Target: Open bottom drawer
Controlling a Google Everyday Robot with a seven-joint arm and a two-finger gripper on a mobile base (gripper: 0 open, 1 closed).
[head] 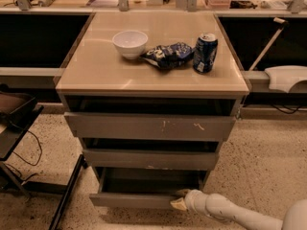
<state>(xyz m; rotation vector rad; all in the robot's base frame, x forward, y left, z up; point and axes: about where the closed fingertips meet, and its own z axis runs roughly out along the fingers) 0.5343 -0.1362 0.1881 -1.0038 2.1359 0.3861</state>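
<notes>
The bottom drawer (129, 200) is the narrowest of three grey handleless drawers in the cabinet. It stands pulled out a little, with the dark inside of its tray showing above its plain front panel. My gripper (180, 201) is at the right end of that front panel, at its top edge, with the white arm reaching in from the lower right. The mid-width drawer front (148, 159) and the widest scratched drawer front (148, 127) sit above it.
On the tan cabinet top (96, 75) stand a white bowl (130, 43), a blue chip bag (168, 55) and a blue can (205, 52). A black stand and cable (19, 128) are at the left. Speckled floor (268, 166) lies to the right.
</notes>
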